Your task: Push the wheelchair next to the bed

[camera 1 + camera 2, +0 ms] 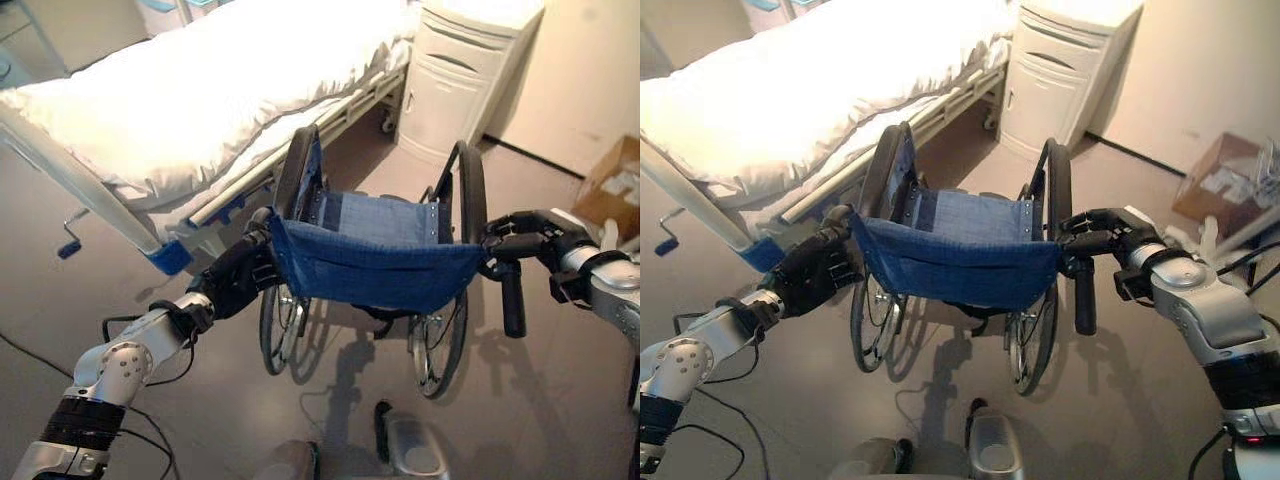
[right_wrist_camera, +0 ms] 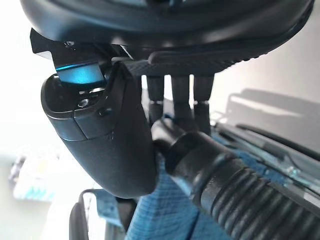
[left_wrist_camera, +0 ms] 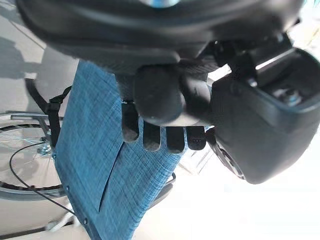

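Both hands, left hand (image 1: 810, 272) and right hand (image 1: 1102, 238), have fingers wrapped on the wheelchair (image 1: 960, 262) handles. Pushing crooked could bump it into the bed (image 1: 790, 110).

- No text, label, brand, number or sign could be read in any of the views.
- The cardboard box (image 1: 612, 186) on the floor at the right bore pale patches that may have been labels, but their print was too small to make out.
- The blue fabric back of the wheelchair (image 1: 375, 262), the bed (image 1: 200, 90) and the white bedside cabinet (image 1: 462, 70) carried no legible marking.
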`<state>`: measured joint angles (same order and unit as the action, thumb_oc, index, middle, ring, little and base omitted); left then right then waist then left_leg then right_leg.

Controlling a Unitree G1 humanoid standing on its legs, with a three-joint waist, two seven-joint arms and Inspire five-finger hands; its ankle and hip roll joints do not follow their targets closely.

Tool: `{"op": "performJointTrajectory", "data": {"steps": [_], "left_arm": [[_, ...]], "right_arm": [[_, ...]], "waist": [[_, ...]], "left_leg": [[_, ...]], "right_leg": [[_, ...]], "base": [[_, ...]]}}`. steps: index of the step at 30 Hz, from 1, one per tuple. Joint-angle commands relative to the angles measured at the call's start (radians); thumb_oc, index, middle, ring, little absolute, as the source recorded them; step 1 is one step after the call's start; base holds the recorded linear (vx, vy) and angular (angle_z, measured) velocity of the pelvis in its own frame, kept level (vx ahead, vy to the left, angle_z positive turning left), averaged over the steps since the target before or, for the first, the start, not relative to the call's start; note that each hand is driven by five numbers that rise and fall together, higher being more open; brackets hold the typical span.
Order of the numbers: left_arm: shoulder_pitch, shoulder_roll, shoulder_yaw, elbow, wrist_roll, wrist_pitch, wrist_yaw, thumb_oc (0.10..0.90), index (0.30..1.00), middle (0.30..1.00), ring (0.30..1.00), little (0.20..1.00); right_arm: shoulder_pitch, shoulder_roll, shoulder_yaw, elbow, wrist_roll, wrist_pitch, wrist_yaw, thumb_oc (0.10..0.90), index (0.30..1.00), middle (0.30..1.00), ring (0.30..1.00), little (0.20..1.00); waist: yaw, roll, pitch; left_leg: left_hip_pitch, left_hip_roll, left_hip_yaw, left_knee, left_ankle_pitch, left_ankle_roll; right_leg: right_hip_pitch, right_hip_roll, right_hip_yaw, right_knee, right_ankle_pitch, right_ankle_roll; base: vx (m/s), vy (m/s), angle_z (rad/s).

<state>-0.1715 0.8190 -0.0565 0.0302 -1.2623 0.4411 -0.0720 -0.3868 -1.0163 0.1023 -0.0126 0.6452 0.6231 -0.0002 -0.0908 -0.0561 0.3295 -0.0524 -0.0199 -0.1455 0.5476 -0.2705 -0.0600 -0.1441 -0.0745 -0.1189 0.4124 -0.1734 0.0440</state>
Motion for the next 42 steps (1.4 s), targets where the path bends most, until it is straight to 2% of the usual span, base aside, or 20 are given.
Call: {"op": "performJointTrajectory", "data": {"steps": [1,2,4,7,9,10,11,13,14,16,19,21,23,25,26,31,36,38,40,42], "left_arm": [[-0.147,-0.051,0.01,-0.175,-0.095,-0.161,-0.029,0.4,0.3,0.3,0.3,0.3],[-0.139,-0.051,0.02,-0.179,-0.104,-0.158,-0.035,0.4,0.3,0.3,0.3,0.3],[-0.136,-0.052,0.027,-0.178,-0.109,-0.154,-0.04,0.4,0.3,0.3,0.3,0.3],[-0.127,-0.055,0.042,-0.179,-0.107,-0.138,-0.047,0.4,0.3,0.3,0.3,0.3],[-0.12,-0.047,0.045,-0.185,-0.113,-0.139,-0.05,0.4,0.3,0.3,0.3,0.3],[-0.109,-0.037,0.051,-0.195,-0.124,-0.139,-0.051,0.4,0.3,0.3,0.3,0.3],[-0.107,-0.037,0.051,-0.195,-0.124,-0.139,-0.051,0.4,0.3,0.3,0.3,0.3],[-0.079,-0.054,0.061,-0.217,-0.105,-0.135,-0.051,0.4,0.3,0.3,0.3,0.3],[-0.052,-0.063,0.071,-0.233,-0.093,-0.135,-0.058,0.4,0.3,0.3,0.3,0.3],[-0.024,-0.069,0.089,-0.249,-0.085,-0.135,-0.064,0.4,0.3,0.3,0.3,0.3],[0.012,-0.068,0.132,-0.258,-0.08,-0.124,-0.077,0.4,0.3,0.3,0.3,0.3],[0.017,-0.063,0.143,-0.255,-0.079,-0.107,-0.087,0.4,0.3,0.3,0.3,0.3],[0.012,-0.06,0.146,-0.253,-0.08,-0.085,-0.091,0.4,0.3,0.3,0.3,0.3],[0.0,-0.054,0.135,-0.251,-0.082,-0.082,-0.089,0.4,0.3,0.3,0.3,0.3],[-0.025,-0.049,0.111,-0.245,-0.084,-0.087,-0.085,0.4,0.3,0.3,0.3,0.3],[-0.076,-0.033,0.092,-0.226,-0.1,-0.083,-0.074,0.4,0.3,0.3,0.3,0.3],[-0.095,-0.019,0.098,-0.203,-0.08,-0.079,-0.078,0.4,0.3,0.3,0.3,0.3],[-0.096,-0.018,0.098,-0.191,-0.075,-0.086,-0.083,0.4,0.3,0.3,0.3,0.3],[-0.106,-0.01,0.092,-0.178,-0.077,-0.103,-0.066,0.4,0.3,0.3,0.3,0.3],[-0.117,-0.015,0.085,-0.17,-0.071,-0.117,-0.053,0.4,0.3,0.3,0.3,0.3]], "right_arm": [[-0.084,0.054,0.109,-0.131,0.138,-0.105,0.112,0.4,0.3,0.3,0.3,0.3],[-0.079,0.046,0.104,-0.133,0.144,-0.102,0.124,0.4,0.3,0.3,0.3,0.3],[-0.082,0.044,0.107,-0.133,0.142,-0.097,0.131,0.4,0.3,0.3,0.3,0.3],[-0.092,0.05,0.122,-0.141,0.131,-0.081,0.13,0.4,0.3,0.3,0.3,0.3],[-0.098,0.056,0.128,-0.149,0.135,-0.075,0.111,0.4,0.3,0.3,0.3,0.3],[-0.107,0.063,0.137,-0.154,0.145,-0.069,0.091,0.4,0.3,0.3,0.3,0.3],[-0.108,0.064,0.138,-0.154,0.146,-0.069,0.091,0.4,0.3,0.3,0.3,0.3],[-0.097,0.079,0.136,-0.158,0.133,-0.063,0.097,0.4,0.3,0.3,0.3,0.3],[-0.07,0.075,0.125,-0.173,0.133,-0.064,0.102,0.4,0.3,0.3,0.3,0.3],[-0.037,0.067,0.108,-0.199,0.143,-0.061,0.097,0.4,0.3,0.3,0.3,0.3],[0.012,0.071,0.078,-0.223,0.154,-0.068,0.105,0.4,0.3,0.3,0.3,0.3],[0.055,0.086,0.05,-0.232,0.155,-0.074,0.11,0.4,0.3,0.3,0.3,0.3],[0.098,0.097,0.02,-0.248,0.161,-0.07,0.108,0.4,0.3,0.3,0.3,0.3],[0.12,0.103,0.01,-0.261,0.169,-0.073,0.092,0.4,0.3,0.3,0.3,0.3],[0.147,0.125,0.006,-0.268,0.163,-0.09,0.074,0.4,0.3,0.3,0.3,0.3],[0.183,0.15,-0.006,-0.277,0.157,-0.119,0.062,0.4,0.3,0.3,0.3,0.3],[0.166,0.165,0.019,-0.267,0.166,-0.125,0.049,0.4,0.3,0.3,0.3,0.3],[0.16,0.172,0.026,-0.263,0.163,-0.122,0.05,0.4,0.3,0.3,0.3,0.3],[0.153,0.17,0.028,-0.252,0.148,-0.119,0.059,0.4,0.3,0.3,0.3,0.3],[0.142,0.168,0.032,-0.241,0.134,-0.129,0.065,0.4,0.3,0.3,0.3,0.3]], "waist": [[0.055,-0.003,-0.155],[0.059,-0.005,-0.155],[0.064,-0.004,-0.153],[0.079,-0.006,-0.145],[0.088,-0.006,-0.144],[0.098,0.004,-0.143],[0.099,0.002,-0.14],[0.109,0.022,-0.141],[0.116,0.03,-0.137],[0.122,0.035,-0.134],[0.123,0.045,-0.136],[0.121,0.057,-0.139],[0.12,0.06,-0.146],[0.116,0.059,-0.149],[0.113,0.061,-0.153],[0.118,0.057,-0.172],[0.149,0.05,-0.19],[0.148,0.051,-0.192],[0.135,0.051,-0.181],[0.127,0.05,-0.167]], "left_leg": [[0.007,-0.041,0.162,0.362,0.328,-0.025],[-0.061,-0.046,0.163,0.453,0.339,-0.029],[-0.097,-0.052,0.162,0.473,0.331,-0.023],[-0.143,-0.046,0.156,0.372,0.308,0.002],[-0.132,-0.026,0.148,0.223,0.311,0.015],[-0.1,0.032,0.15,-0.063,0.355,0.008],[-0.091,0.03,0.153,-0.072,0.358,0.008],[-0.095,0.101,0.144,-0.324,0.449,-0.031],[-0.095,0.135,0.128,-0.457,0.514,-0.045],[-0.102,0.151,0.114,-0.515,0.53,-0.048],[-0.091,0.153,0.101,-0.516,0.485,-0.045],[-0.081,0.143,0.108,-0.475,0.479,-0.048],[-0.082,0.121,0.122,-0.427,0.434,-0.038],[-0.082,0.105,0.141,-0.4,0.397,-0.027],[-0.073,0.079,0.154,-0.387,0.362,-0.01],[-0.074,0.021,0.196,-0.353,0.308,0.029],[-0.061,-0.016,0.233,-0.341,0.261,0.069],[-0.058,-0.02,0.244,-0.344,0.256,0.071],[-0.079,-0.035,0.25,-0.302,0.245,0.055],[-0.092,-0.043,0.252,-0.269,0.232,0.048]], "right_leg": [[0.042,0.051,-0.024,-0.23,0.184,-0.016],[0.069,0.054,-0.025,-0.219,0.162,-0.029],[0.086,0.059,-0.024,-0.216,0.153,-0.032],[0.131,0.076,-0.006,-0.225,0.145,-0.03],[0.152,0.086,0.007,-0.23,0.136,-0.028],[0.185,0.106,0.01,-0.236,0.106,-0.028],[0.19,0.103,0.013,-0.237,0.105,-0.028],[0.242,0.127,0.016,-0.26,0.075,-0.027],[0.275,0.134,0.025,-0.266,0.062,-0.028],[0.294,0.133,0.039,-0.262,0.047,-0.027],[0.303,0.113,0.058,-0.233,0.014,-0.016],[0.31,0.1,0.054,-0.205,-0.01,-0.009],[0.319,0.074,0.041,-0.187,-0.022,0.003],[0.32,0.053,0.029,-0.174,-0.024,0.014],[0.313,0.027,0.016,-0.149,-0.024,0.029],[0.289,-0.017,-0.032,-0.06,-0.012,0.056],[0.266,-0.073,-0.095,0.013,0.017,0.081],[0.26,-0.06,-0.089,0.001,0.013,0.074],[0.246,-0.012,-0.064,-0.104,0.005,0.034],[0.233,-0.005,-0.057,-0.179,0.03,0.024]], "base": [[0.36,-0.103,0.54],[0.21,-0.027,0.16],[0.28,-0.014,-0.01],[0.28,0.02,0.06],[0.29,0.092,0.07],[0.27,0.111,-0.01],[0.36,0.174,-0.09],[0.4,0.222,-0.19],[0.4,0.22,-0.27],[0.33,0.195,-0.23],[0.29,0.224,-0.39],[0.32,0.289,-0.48],[0.22,0.26,-0.47],[0.17,0.266,-0.33],[0.2,0.34,-0.1],[0.15,0.245,-0.23],[0.11,0.141,-0.17],[0.09,0.073,-0.41],[0.11,0.067,-0.11],[0.05,0.024,-0.05]]}}
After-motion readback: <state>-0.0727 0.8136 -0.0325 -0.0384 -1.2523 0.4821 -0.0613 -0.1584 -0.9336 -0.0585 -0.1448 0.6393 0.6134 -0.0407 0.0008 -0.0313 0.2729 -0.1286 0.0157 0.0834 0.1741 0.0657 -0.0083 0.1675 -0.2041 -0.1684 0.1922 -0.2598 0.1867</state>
